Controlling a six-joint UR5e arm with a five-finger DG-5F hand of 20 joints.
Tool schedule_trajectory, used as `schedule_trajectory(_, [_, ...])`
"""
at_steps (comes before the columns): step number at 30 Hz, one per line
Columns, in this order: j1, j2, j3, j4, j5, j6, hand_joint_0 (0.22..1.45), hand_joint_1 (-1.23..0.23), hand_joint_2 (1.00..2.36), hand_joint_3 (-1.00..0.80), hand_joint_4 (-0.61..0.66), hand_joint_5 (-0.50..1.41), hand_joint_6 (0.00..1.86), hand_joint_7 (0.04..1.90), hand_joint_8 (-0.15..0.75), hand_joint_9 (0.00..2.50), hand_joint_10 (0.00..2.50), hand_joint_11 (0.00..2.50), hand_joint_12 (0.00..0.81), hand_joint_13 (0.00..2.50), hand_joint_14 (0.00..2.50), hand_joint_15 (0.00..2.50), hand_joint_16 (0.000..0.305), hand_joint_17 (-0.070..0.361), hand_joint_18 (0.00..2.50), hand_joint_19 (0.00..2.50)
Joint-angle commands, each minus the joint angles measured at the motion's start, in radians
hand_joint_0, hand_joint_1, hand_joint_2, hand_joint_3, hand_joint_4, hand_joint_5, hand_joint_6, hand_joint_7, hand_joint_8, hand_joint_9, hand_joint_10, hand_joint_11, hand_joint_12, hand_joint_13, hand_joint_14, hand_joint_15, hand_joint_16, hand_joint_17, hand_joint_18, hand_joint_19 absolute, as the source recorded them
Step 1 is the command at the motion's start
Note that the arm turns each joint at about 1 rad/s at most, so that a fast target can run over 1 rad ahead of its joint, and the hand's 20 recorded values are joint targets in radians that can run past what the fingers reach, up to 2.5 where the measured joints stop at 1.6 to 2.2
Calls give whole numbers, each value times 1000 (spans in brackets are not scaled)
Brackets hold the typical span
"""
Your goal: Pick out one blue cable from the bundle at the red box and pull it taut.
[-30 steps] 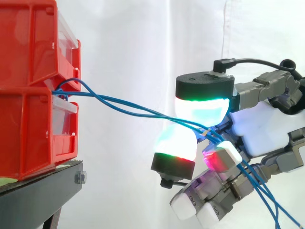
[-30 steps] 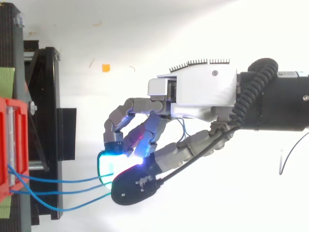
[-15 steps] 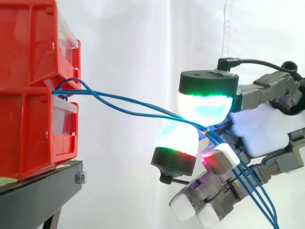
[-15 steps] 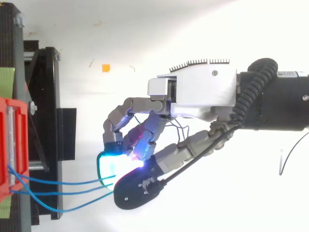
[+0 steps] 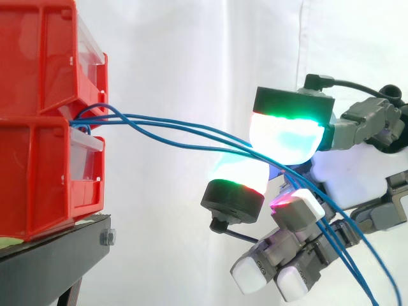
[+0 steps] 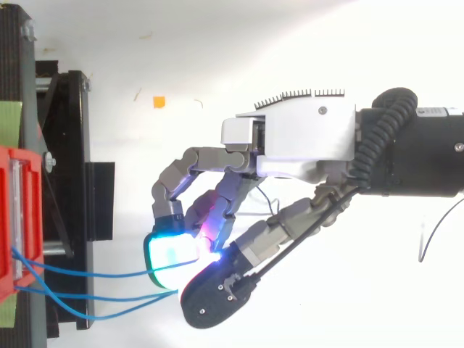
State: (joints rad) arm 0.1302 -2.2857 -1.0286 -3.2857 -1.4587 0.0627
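Three thin blue cables (image 5: 166, 131) come out between the two stacked red bins (image 5: 44, 127) and run right to my hand (image 5: 347, 172). They pass between two glowing pads (image 5: 284, 137), one above with a green and cyan glow and one below, then drop away past the curled lower fingers toward the bottom right. In the top view the cables (image 6: 94, 272) leave the red bin (image 6: 18, 217) and end between the cyan pad and the black-backed thumb of the hand (image 6: 290, 141). The fingers are curled round the cables. The cables sag only slightly.
The bins rest on a black stand (image 5: 57, 255) at the left, which in the top view has a black frame (image 6: 69, 145) jutting right. A white curtain hangs behind. A small orange mark (image 6: 159, 101) lies on the white floor. Green tape (image 6: 9, 119) sits on the stand.
The upper pad has risen and shifted right, and the black-backed thumb has swung outward. The cables now lie higher and straighter between the bins and the hand.
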Motion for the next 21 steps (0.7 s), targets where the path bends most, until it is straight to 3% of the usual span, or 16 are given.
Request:
schedule_trajectory(1, [0, 0, 1, 0, 0, 2, 783, -903, 1000, -500, -139, -156, 950, 1082, 308, 1204, 24, 746, 151, 704, 9, 249, 25, 55, 715, 342])
schedule_trajectory(12, [0, 0, -1, 0, -2, -1, 733, -877, 1000, -500, -99, -150, 948, 1031, 310, 1222, 24, 733, 146, 720, 9, 248, 24, 54, 730, 353])
schedule_trajectory(21, [0, 0, -1, -2, 1, -1, 773, -970, 1000, -500, -53, -171, 946, 994, 273, 1137, 22, 731, 174, 757, 10, 258, 29, 65, 812, 324])
